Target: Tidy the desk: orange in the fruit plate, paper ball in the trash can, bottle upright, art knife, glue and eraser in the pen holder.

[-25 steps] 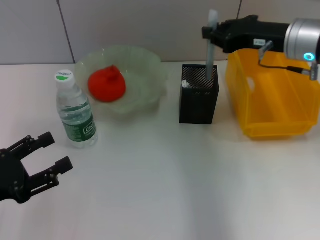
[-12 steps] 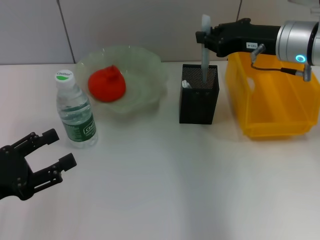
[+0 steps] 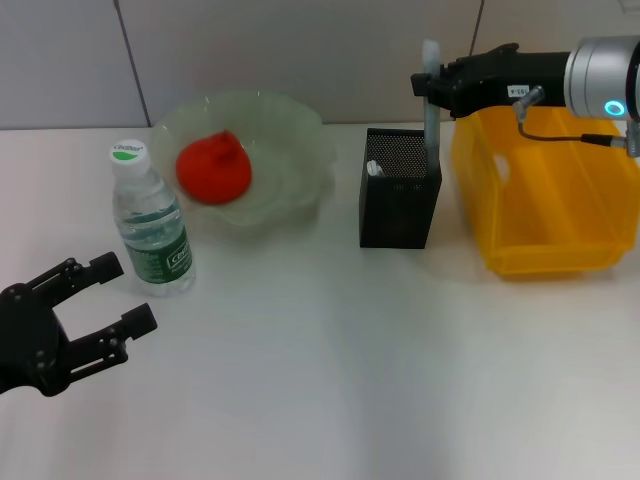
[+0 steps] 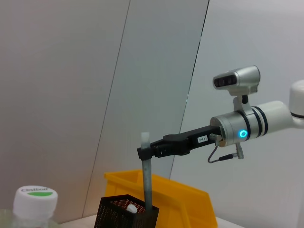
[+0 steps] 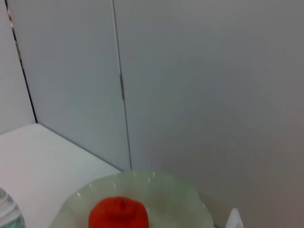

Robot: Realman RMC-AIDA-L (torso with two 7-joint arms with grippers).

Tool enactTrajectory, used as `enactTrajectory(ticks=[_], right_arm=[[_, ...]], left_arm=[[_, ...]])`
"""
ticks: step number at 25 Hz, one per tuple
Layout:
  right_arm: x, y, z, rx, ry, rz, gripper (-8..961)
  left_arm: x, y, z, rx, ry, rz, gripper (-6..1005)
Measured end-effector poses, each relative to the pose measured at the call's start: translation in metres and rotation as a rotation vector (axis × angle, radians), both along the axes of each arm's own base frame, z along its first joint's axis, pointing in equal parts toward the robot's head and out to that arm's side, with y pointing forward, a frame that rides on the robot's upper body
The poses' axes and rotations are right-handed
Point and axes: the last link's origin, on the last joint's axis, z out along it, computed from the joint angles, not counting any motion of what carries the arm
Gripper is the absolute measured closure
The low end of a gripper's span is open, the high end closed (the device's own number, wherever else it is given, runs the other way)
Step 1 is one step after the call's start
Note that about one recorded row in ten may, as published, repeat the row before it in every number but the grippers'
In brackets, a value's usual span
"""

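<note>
My right gripper [image 3: 432, 85] is shut on the art knife [image 3: 431, 125], a thin grey stick held upright. Its lower end dips into the black mesh pen holder [image 3: 397, 205] close to the holder's right wall. The left wrist view shows the same: right gripper [image 4: 147, 152], knife [image 4: 147, 183], holder [image 4: 118, 216]. A small white item [image 3: 374, 169] lies inside the holder. The orange [image 3: 213, 166] rests in the pale green fruit plate [image 3: 300, 130]. The bottle [image 3: 151, 225] stands upright left of the plate. My left gripper [image 3: 100, 300] hovers open at the near left, holding nothing.
The yellow trash can [image 3: 540, 200] stands right of the pen holder, under my right arm. A grey panelled wall backs the table. The right wrist view shows the orange [image 5: 118, 213] in the plate [image 5: 190, 199].
My right gripper carried the knife left, then back right and lower, so it now stands at the holder's right side. The left gripper barely shifted.
</note>
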Motion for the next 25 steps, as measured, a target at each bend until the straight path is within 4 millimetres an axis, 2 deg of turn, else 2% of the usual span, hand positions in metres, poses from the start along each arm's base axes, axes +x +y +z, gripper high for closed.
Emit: enactTrajectory(ticks=[16, 25], right_arm=[[-0.011, 0.004, -0.007, -0.006, -0.02, 0.015, 814], [-0.012, 0.001, -0.018, -0.037, -0.022, 0.029, 722]], left_arm=[[0.003, 0.004, -0.004, 0.006, 0.001, -0.01, 170], [0.003, 0.003, -0.007, -0.008, 0.017, -0.017, 170]])
